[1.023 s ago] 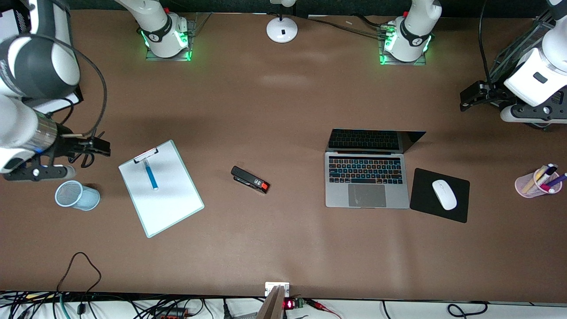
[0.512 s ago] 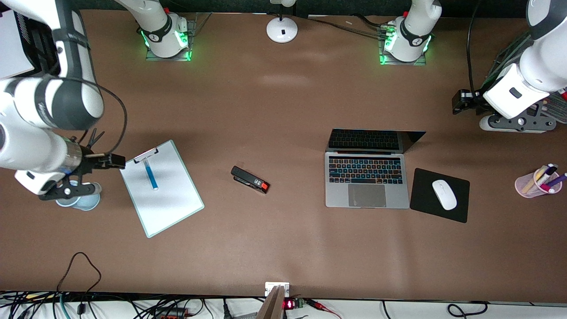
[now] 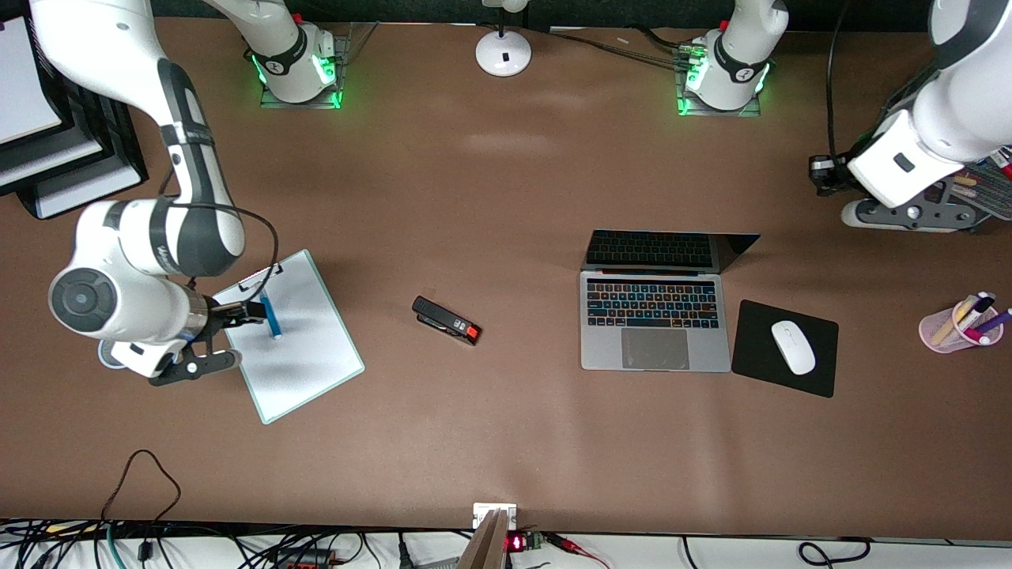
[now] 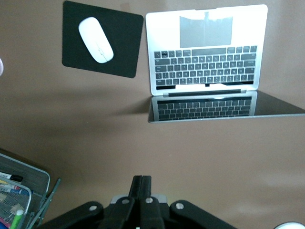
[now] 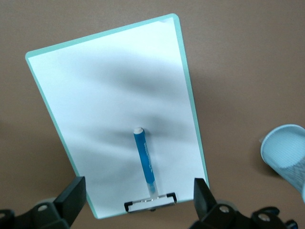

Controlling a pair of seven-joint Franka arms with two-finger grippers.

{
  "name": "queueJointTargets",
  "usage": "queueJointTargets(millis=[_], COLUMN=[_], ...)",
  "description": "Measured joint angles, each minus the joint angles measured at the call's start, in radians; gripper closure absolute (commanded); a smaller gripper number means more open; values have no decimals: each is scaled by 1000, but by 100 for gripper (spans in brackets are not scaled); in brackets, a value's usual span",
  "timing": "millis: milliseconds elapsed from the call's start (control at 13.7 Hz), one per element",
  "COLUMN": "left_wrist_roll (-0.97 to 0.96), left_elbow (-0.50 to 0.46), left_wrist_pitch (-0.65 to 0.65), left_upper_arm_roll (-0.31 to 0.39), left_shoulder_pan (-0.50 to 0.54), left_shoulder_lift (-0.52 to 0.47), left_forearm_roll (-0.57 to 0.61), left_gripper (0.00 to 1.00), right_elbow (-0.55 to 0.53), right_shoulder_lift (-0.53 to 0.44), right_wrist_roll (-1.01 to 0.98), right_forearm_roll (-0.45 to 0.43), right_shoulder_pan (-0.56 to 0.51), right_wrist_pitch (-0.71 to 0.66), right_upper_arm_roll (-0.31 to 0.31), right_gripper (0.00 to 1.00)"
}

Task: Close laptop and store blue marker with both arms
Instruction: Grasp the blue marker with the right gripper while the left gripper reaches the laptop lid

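Note:
The laptop stands open on the table, keys lit, its dark screen upright. The blue marker lies on a white clipboard, one end by the metal clip. My right gripper hangs open over the clip end of the clipboard, its fingers wide on either side of the marker and well above it. My left gripper is shut on nothing, up over the table toward the left arm's end, pointing down at bare table beyond the laptop's lid.
A black and red stapler lies between clipboard and laptop. A white mouse sits on a black pad beside the laptop. A pink pen cup, a wire tray, a mesh cup and a lamp base stand around.
The right arm has swung from the table's end, past the mesh cup, to over the clipboard. The left gripper has closed and shifted slightly.

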Motion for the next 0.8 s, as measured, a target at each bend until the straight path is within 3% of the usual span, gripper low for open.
queueJointTargets(millis=[365, 512, 804], left_wrist_roll=[-54, -62, -143], left_elbow=[-95, -157, -313], left_wrist_pitch=[30, 97, 323], left_upper_arm_roll=[-68, -83, -184], left_shoulder_pan=[-6, -5, -7], left_shoulder_lift=[7, 8, 6], left_forearm_roll=[-71, -88, -89], left_gripper=[100, 100, 100], right_elbow=[-1, -2, -9], right_shoulder_lift=[49, 65, 87], right_wrist_roll=[-42, -58, -134], right_forearm_roll=[0, 0, 0], right_shoulder_pan=[2, 2, 2], right_wrist_pitch=[38, 53, 74], right_upper_arm_roll=[6, 7, 7], right_gripper=[0, 0, 0])
